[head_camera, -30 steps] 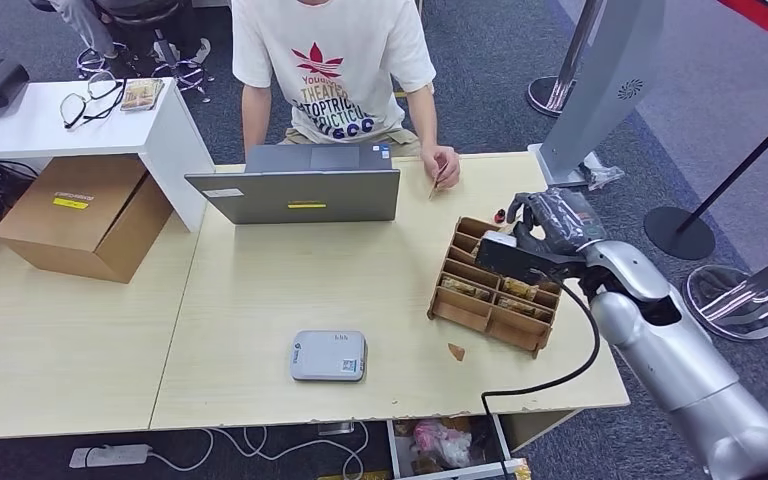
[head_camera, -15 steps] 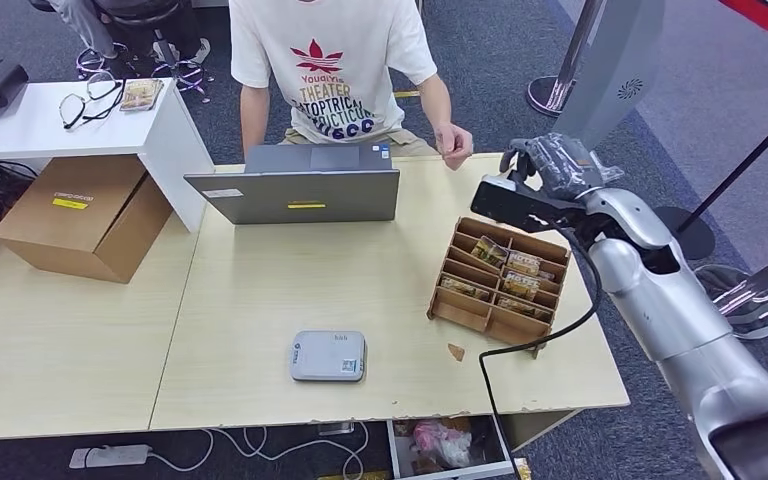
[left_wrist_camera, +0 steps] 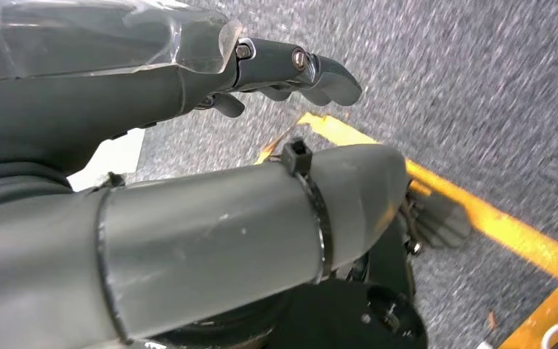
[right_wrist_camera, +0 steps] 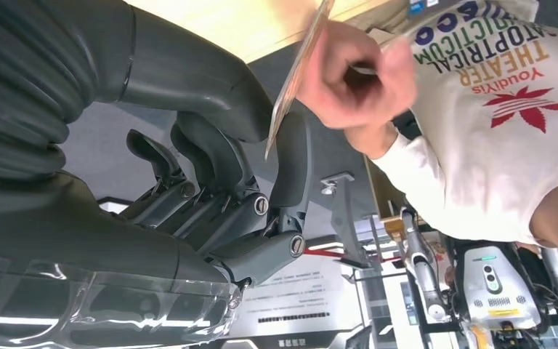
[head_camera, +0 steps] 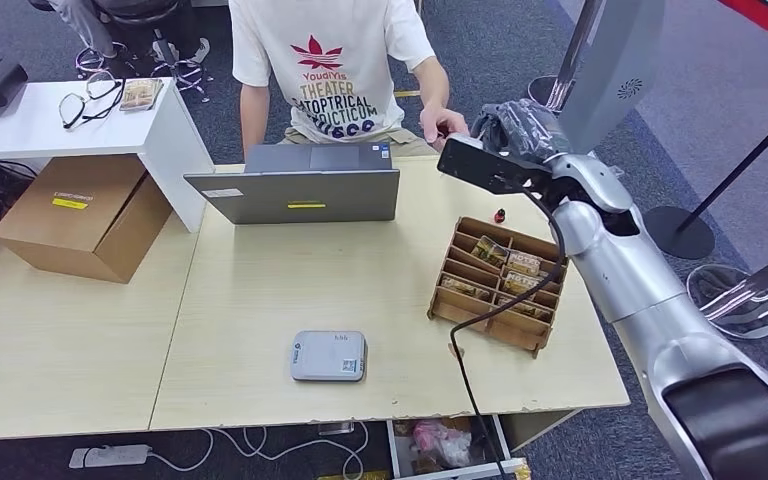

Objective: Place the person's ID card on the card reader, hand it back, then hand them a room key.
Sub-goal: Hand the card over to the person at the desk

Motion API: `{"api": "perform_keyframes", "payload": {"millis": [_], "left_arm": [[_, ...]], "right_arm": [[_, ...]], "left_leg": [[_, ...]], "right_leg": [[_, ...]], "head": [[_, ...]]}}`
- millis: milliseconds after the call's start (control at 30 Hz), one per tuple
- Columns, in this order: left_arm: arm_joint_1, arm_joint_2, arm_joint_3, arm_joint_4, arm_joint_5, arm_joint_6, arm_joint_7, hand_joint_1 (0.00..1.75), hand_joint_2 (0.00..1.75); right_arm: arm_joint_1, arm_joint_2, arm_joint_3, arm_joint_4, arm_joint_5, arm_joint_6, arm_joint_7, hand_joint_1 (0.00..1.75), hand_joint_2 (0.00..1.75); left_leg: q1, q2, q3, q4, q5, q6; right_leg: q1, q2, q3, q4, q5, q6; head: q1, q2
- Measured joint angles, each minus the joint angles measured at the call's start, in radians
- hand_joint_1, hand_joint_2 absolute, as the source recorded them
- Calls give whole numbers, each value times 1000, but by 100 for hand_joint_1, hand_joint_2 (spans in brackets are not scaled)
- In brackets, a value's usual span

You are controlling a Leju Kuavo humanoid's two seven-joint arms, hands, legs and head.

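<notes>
Handover is the step in hand, judging by how the pictures lie: in the head view the right hand (head_camera: 512, 128) is stretched out over the far edge of the surface (head_camera: 260, 300) toward the person's hand (head_camera: 443, 124), the two nearly meeting beside the laptop (head_camera: 295, 190); the card reader (head_camera: 329, 356) lies well apart, near the front edge, with nothing on it, and the wooden organiser (head_camera: 500, 283) with its small packets sits between. In the left wrist view the left hand (left_wrist_camera: 290, 69) hangs over grey carpet with a yellow line, its fingers (left_wrist_camera: 330, 76) loosely curled and holding nothing that I can see. In the right wrist view the person's hand (right_wrist_camera: 352, 73) pinches a thin card (right_wrist_camera: 298, 73) edge-on, its lower end reaching in between the thumb (right_wrist_camera: 211, 80) and the dark fingers (right_wrist_camera: 290, 156), which stand apart around it; whether they already touch the card I cannot tell, and whether this is the ID card or a room key is too edge-on to read. Whichever way the card is passing, the next move calls for a clean transfer: the fingers' hold on that thin edge must be settled before the other side lets go
</notes>
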State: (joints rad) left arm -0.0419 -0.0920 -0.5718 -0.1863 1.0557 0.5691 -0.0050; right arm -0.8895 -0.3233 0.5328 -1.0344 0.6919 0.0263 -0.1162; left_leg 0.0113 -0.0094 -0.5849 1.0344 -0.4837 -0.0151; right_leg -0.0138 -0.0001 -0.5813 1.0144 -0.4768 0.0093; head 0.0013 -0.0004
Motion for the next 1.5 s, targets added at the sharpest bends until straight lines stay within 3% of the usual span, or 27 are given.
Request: {"api": "perform_keyframes", "payload": {"millis": [167, 700, 800, 867, 933, 1200, 1500], "left_arm": [[2, 15, 0, 0, -5, -16, 2, 0, 0], [4, 28, 0, 0, 1, -26, 27, 0, 0], [5, 29, 0, 0, 0, -29, 27, 0, 0], [5, 30, 0, 0, -1, -30, 27, 0, 0], [5, 31, -1, 0, -2, -29, 27, 0, 0], [6, 33, -1, 0, 2, -13, 23, 0, 0], [5, 33, -1, 0, 6, -10, 16, 0, 0]], "right_arm": [[-62, 44, 8, 100, 8, -5, 7, 168, 175], [-117, 158, 26, 309, 13, -16, -22, 170, 175], [-118, 164, 29, 325, 11, -19, -25, 141, 175], [-117, 166, 29, 332, 10, -25, -27, 63, 175], [-116, 166, 29, 338, 10, -28, -29, 0, 175], [-100, 166, 29, 341, 15, -63, -38, 0, 175], [-38, 160, 21, 242, 40, -237, -68, 0, 175]], "left_leg": [[0, -2, 0, 0, 1, 0], [0, -2, 0, 0, 1, -1], [0, -2, 0, 0, 1, -1], [0, -2, 0, 0, 1, -1], [0, -2, 0, 0, 1, -1], [0, -2, 0, 0, 1, -1], [0, -2, 1, 0, 1, -1]], "right_leg": [[0, -2, 0, 0, 0, 0], [0, -1, 0, 0, 0, 0], [0, -1, 0, 0, 0, 0], [0, -1, 0, 0, 0, 0], [0, -1, 0, 0, 0, 0], [0, -1, 0, 0, 0, 0], [0, -1, 0, 0, 0, 0]], "head": [[0, 0], [0, 0], [0, 0], [0, 0], [0, 0], [0, 0], [0, 0]]}}
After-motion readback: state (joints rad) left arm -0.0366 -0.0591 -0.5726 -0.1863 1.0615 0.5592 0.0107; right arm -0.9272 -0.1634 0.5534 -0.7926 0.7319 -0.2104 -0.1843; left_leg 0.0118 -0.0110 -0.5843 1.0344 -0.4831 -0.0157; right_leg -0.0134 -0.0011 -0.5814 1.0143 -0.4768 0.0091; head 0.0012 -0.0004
